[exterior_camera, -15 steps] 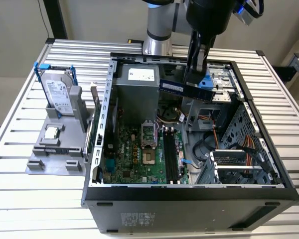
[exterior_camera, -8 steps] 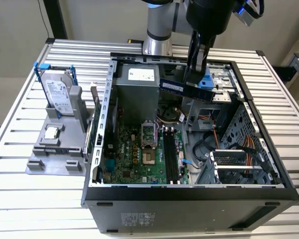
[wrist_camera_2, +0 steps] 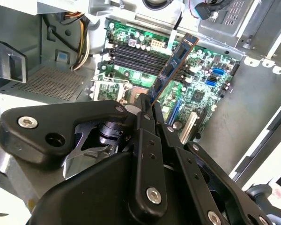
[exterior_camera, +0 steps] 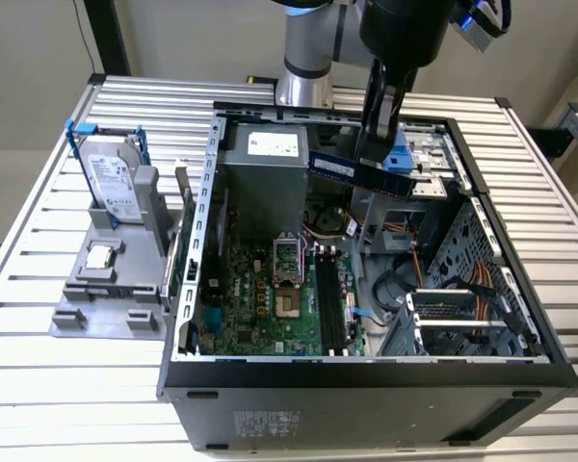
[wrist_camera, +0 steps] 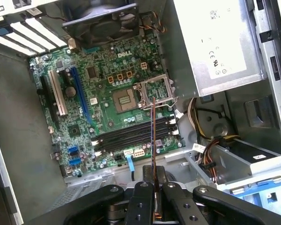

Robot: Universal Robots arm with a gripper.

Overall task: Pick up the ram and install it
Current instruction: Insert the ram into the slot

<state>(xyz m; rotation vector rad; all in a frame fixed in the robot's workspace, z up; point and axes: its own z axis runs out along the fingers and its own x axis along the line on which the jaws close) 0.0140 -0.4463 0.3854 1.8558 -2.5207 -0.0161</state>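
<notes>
While clamped between closed jaws of gripper [exterior_camera: 374, 154], ram [exterior_camera: 352, 171] hangs in air over far half of open computer case [exterior_camera: 366, 371], roughly level. First wrist view: ram edge-on above motherboard [wrist_camera: 98, 103], over black memory slots [wrist_camera: 126, 136], not seated. Arm [exterior_camera: 303, 58] comes down from far side of table [exterior_camera: 39, 385], wrist pointing down into case. Hard drive [exterior_camera: 111, 183] and processor chip [exterior_camera: 100, 256] in grey holder [exterior_camera: 106, 308], exterior view's left, right beside case.

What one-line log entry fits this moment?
end effector: shut on ram | ram: aloft over motherboard | state: not yet seated
</notes>
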